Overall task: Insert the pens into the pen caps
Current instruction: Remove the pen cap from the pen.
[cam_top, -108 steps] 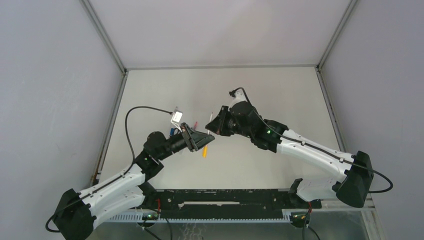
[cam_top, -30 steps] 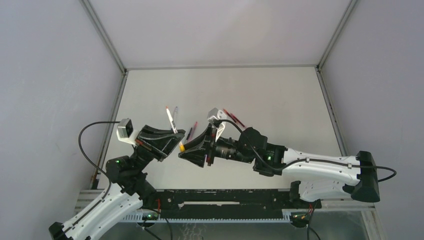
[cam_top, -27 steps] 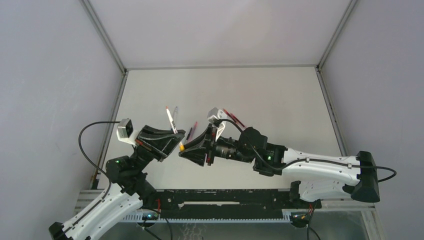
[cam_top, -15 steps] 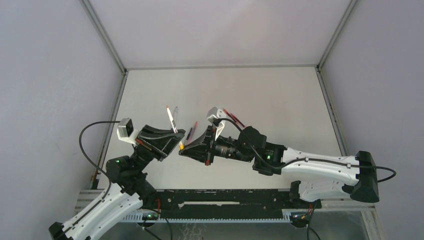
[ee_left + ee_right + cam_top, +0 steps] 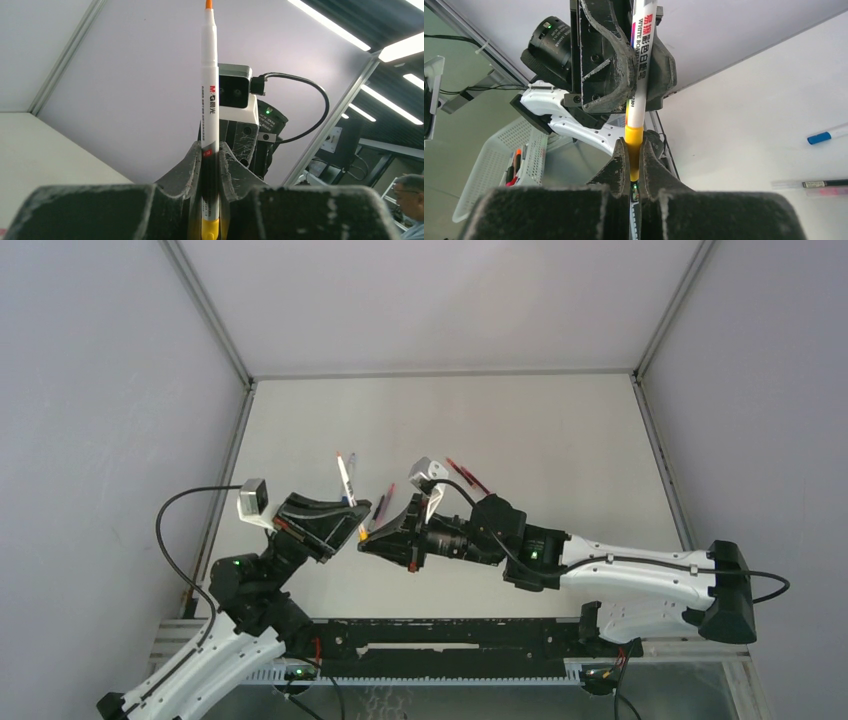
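Above table (image 5: pixel 560 440), toward near-left corner: pinching pen (image 5: pixel 210 90) barrel w/ L gripper (image 5: pixel 210 150); clamping its yellow end (image 5: pixel 634 132) w/ R gripper (image 5: pixel 634 145), fingers closed a sec. ago. Prob. capping or handover under way, unfinished.

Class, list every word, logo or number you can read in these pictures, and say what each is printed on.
"M&G", red logo followed by Chinese characters: on the pen, left wrist view.
"WHITE BOARD", beside larger Chinese characters: same pen, right wrist view.
Fine print beneath both, and the digits lower down: too small or hidden to read.
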